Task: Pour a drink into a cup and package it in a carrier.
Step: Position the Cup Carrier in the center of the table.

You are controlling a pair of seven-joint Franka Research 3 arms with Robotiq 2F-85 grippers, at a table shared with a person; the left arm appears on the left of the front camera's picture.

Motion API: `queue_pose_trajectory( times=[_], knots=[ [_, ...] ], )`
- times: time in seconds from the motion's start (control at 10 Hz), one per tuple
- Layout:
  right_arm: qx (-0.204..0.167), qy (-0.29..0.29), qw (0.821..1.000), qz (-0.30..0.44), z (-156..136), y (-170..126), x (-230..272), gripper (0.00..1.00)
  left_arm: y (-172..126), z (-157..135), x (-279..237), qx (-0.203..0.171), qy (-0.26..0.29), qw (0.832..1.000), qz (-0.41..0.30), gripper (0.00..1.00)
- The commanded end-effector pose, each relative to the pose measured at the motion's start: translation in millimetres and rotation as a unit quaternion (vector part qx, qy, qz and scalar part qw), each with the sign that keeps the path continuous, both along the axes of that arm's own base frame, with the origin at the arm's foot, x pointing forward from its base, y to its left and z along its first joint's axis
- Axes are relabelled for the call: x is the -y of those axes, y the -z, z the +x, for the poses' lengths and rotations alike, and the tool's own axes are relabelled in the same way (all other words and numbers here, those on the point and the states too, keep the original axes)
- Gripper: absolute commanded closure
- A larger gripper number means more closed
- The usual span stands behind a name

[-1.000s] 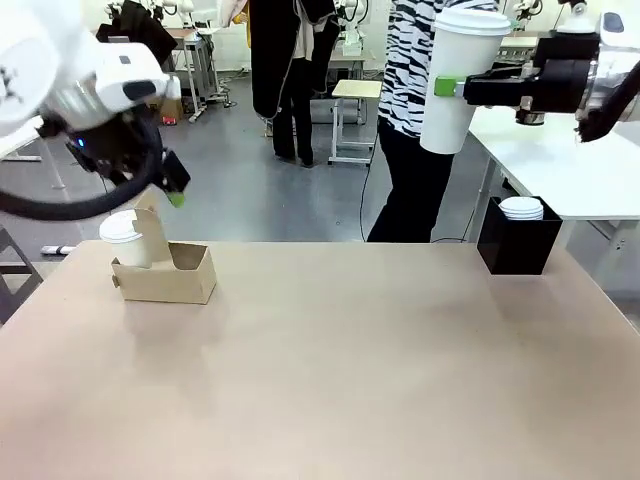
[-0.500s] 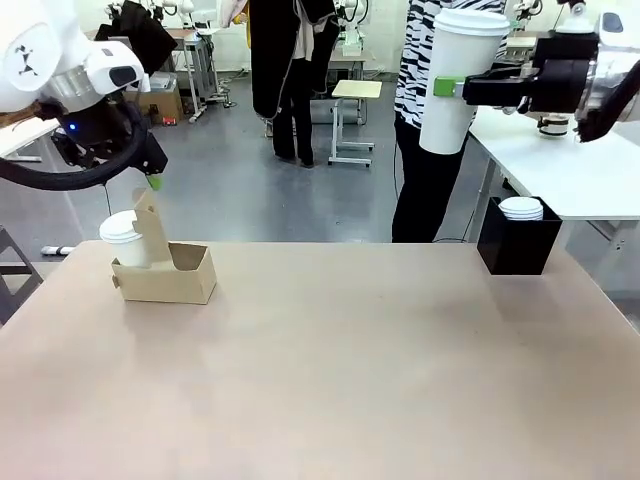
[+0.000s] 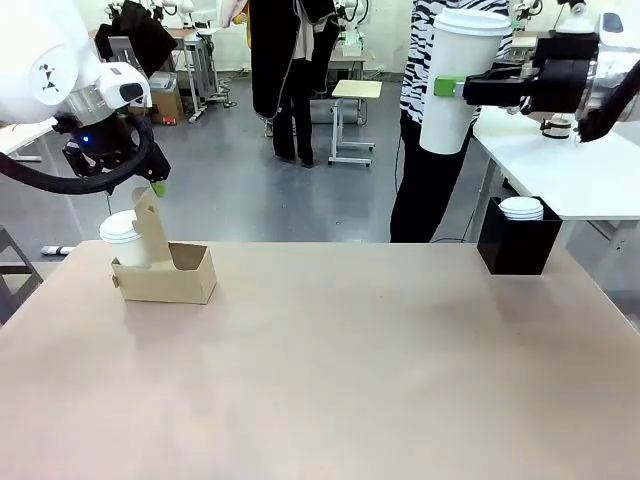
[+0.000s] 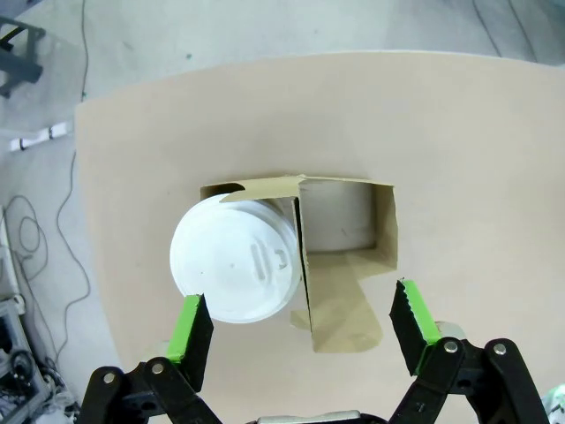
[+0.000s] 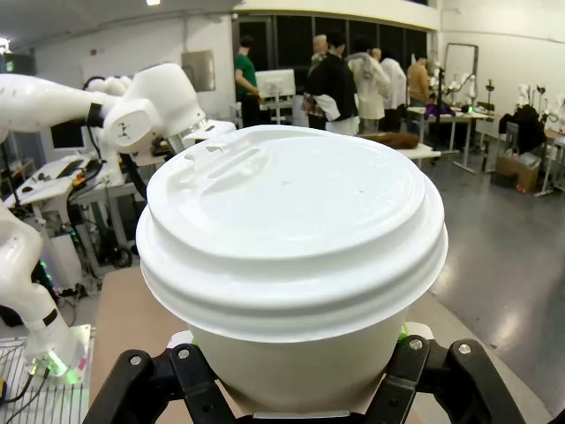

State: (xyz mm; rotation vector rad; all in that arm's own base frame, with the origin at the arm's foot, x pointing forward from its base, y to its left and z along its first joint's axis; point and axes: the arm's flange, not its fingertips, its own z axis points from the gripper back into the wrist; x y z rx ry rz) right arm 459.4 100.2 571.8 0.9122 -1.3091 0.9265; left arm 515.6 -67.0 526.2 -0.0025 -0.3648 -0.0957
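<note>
The right gripper (image 3: 447, 88) holds a lidded cup (image 3: 450, 125) upright, high above the counter (image 3: 350, 370). A black box (image 3: 515, 252) of lids (image 3: 521, 208) stands at the far right. The left gripper (image 3: 152, 186) hangs just above the carrier's (image 3: 180, 280) handle; another cup (image 3: 124, 238) sits in its left pocket.

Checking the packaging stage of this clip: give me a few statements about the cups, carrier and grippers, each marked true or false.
1. The right gripper holds a lidded white cup in the air. True.
2. Both carrier pockets are filled. False: one pocket holds a second lidded cup, the other pocket is empty.
3. The left gripper is shut on the carrier. False: it is open above it.
4. A black box with white lids stands at the table's right side. True.
</note>
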Motion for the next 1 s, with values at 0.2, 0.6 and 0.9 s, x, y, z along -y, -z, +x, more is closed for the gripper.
queue_pose_trajectory(
  times=[0.2,0.6,0.9],
  knots=[
    [0.008,0.003,1.000,0.000,1.0,-1.9,-2.2,0.24,1.2,0.1,6.0,-0.004,-0.015,1.000,0.009,0.00],
    [0.008,0.003,1.000,0.000,1.0,-1.9,-2.2,0.24,11.7,23.3,6.0,-0.022,-0.032,0.999,0.005,0.00],
    [0.008,0.003,1.000,0.000,1.0,-1.9,-2.2,0.24,14.2,23.9,5.2,-0.024,-0.046,0.999,0.009,0.59]
  ],
)
